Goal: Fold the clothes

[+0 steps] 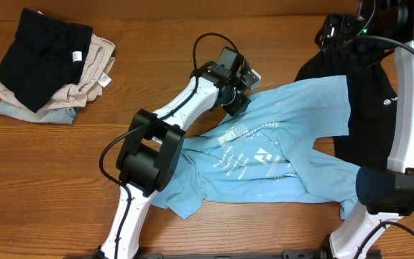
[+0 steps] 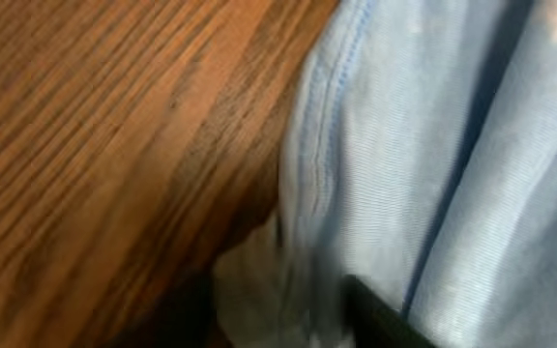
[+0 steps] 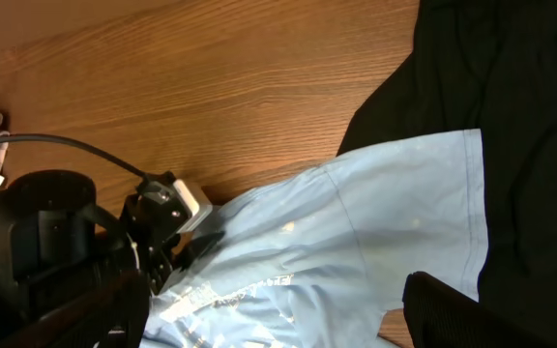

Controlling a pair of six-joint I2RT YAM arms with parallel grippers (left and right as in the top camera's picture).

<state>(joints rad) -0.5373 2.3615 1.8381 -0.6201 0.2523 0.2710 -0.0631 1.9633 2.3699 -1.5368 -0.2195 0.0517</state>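
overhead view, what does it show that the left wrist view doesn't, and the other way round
Only the overhead: the stack of folded clothes at the far left, the black garment on the right, and the printed lettering. Only the left wrist: the stitched hem close up, with cloth bunched at the left hand. Both: the light blue shirt and the wooden table.
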